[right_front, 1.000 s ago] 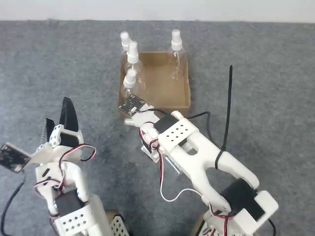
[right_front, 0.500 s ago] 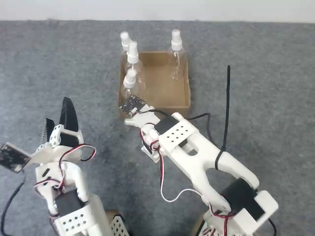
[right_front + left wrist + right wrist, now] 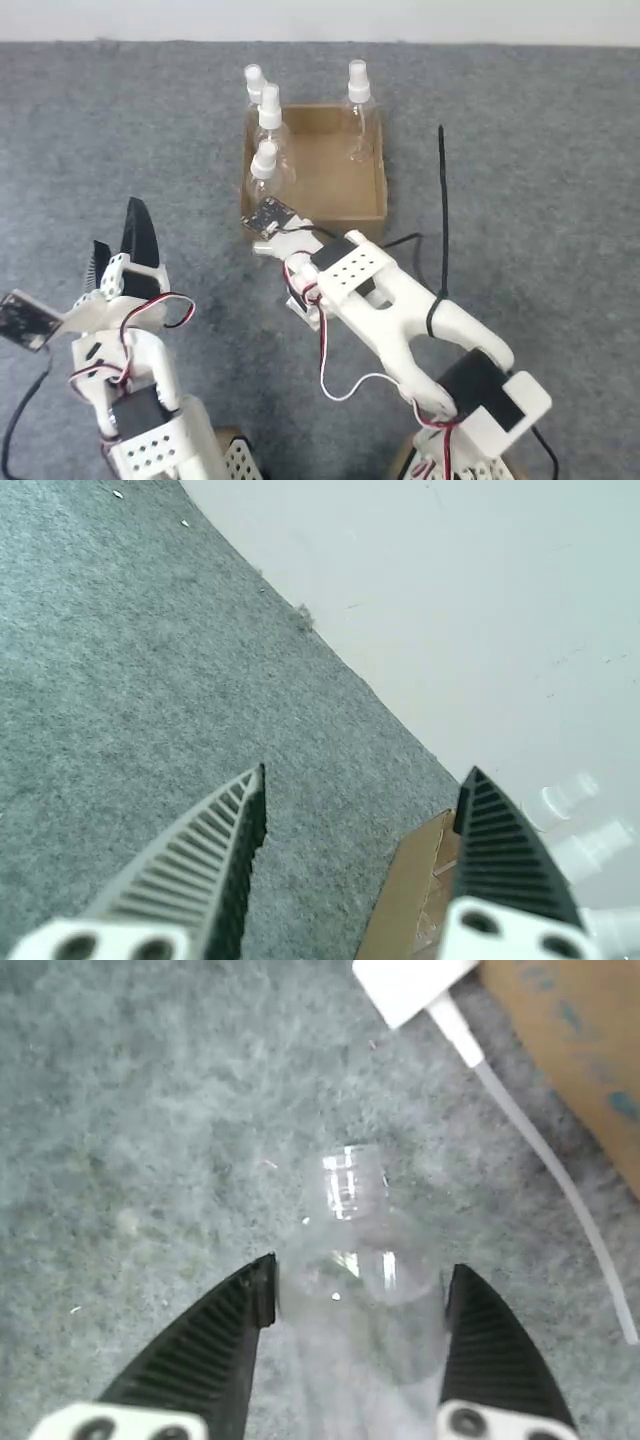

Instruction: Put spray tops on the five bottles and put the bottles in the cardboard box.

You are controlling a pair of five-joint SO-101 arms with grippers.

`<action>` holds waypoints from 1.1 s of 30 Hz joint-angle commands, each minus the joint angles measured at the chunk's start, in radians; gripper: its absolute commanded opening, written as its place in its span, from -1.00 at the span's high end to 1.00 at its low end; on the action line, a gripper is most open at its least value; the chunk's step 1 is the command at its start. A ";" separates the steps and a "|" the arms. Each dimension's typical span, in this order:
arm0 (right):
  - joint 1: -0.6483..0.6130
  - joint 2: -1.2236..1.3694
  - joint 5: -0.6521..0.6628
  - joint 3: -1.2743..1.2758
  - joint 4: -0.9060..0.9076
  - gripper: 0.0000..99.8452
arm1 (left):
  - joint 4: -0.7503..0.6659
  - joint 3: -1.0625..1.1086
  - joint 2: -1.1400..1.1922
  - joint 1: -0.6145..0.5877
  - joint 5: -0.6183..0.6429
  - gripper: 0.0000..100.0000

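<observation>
Fingers of the left gripper stand wide apart with nothing between them, raised near the near-left corner of the grey table and aimed toward its far edge. Toward the middle, the right gripper has its fingers closing on both sides of the uncapped bottle, low over the table just in front of the cardboard box. This bottle's long axis runs in line with the gripper, open neck pointing away from the wrist. Just past that neck, beside the box's near wall, lies a spray top with its dip tube trailing across the table. Four capped bottles stand in the box. Fitting that top looks like the left arm's job, yet it sits well apart, so the right is far nearer.
</observation>
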 commanded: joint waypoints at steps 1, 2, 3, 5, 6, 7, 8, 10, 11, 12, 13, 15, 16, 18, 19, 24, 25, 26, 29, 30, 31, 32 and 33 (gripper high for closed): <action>0.036 -0.016 0.011 -0.043 -0.012 0.63 | -0.034 -0.033 -0.017 0.000 0.002 0.42; 0.039 -0.018 0.011 -0.043 -0.012 0.64 | -0.034 -0.033 -0.017 0.000 0.002 0.42; 0.039 -0.018 0.011 -0.043 -0.012 0.66 | -0.034 -0.033 -0.017 0.000 0.002 0.42; 0.036 -0.018 0.012 -0.043 -0.012 0.71 | -0.034 -0.033 -0.017 0.000 0.002 0.42; 0.035 -0.018 0.012 -0.043 -0.012 0.75 | -0.034 -0.033 -0.017 0.000 0.002 0.42; 0.035 -0.019 0.012 -0.043 -0.012 0.79 | -0.034 -0.033 -0.017 0.000 0.002 0.42; 0.035 -0.021 0.012 -0.044 -0.012 0.83 | -0.034 -0.033 -0.017 0.000 0.002 0.42; 0.035 -0.027 0.012 -0.046 -0.004 0.89 | -0.034 -0.033 -0.017 0.000 0.002 0.42; 0.035 -0.041 0.012 -0.046 0.008 0.91 | -0.034 -0.033 -0.017 0.000 0.002 0.42; 0.035 -0.059 0.012 -0.049 0.024 0.92 | -0.034 -0.033 -0.017 0.000 0.002 0.42; 0.035 -0.082 0.012 -0.052 0.045 0.92 | -0.034 -0.033 -0.017 0.000 0.002 0.42; 0.038 -0.133 0.012 -0.049 0.081 0.92 | -0.034 -0.033 -0.017 0.000 0.002 0.42; 0.041 -0.160 0.012 -0.048 0.094 0.92 | -0.034 -0.033 -0.017 0.000 0.002 0.42; 0.042 -0.208 0.012 -0.038 0.116 0.92 | -0.034 -0.033 -0.017 0.002 0.002 0.42; 0.042 -0.229 0.012 -0.028 0.119 0.92 | -0.034 -0.033 -0.017 0.002 0.002 0.42; 0.048 -0.338 0.008 0.011 0.130 0.92 | -0.029 -0.033 -0.017 0.037 0.002 0.42; 0.061 -0.360 0.005 0.018 0.130 0.92 | -0.028 -0.033 -0.017 0.058 0.002 0.42; 0.071 -0.381 0.005 0.025 0.130 0.92 | -0.026 -0.033 -0.017 0.080 0.002 0.42; 0.122 -0.426 0.003 0.028 0.130 0.92 | 0.018 -0.039 -0.017 0.138 0.002 0.42; 0.137 -0.438 0.003 0.028 0.130 0.92 | 0.031 -0.041 -0.017 0.161 0.002 0.42; 0.154 -0.449 0.002 0.028 0.130 0.92 | 0.040 -0.041 -0.017 0.183 0.002 0.42; 0.168 -0.461 0.002 0.028 0.131 0.92 | 0.051 -0.041 -0.017 0.206 0.002 0.42; 0.180 -0.470 0.000 0.028 0.131 0.92 | 0.064 -0.041 -0.017 0.227 0.002 0.42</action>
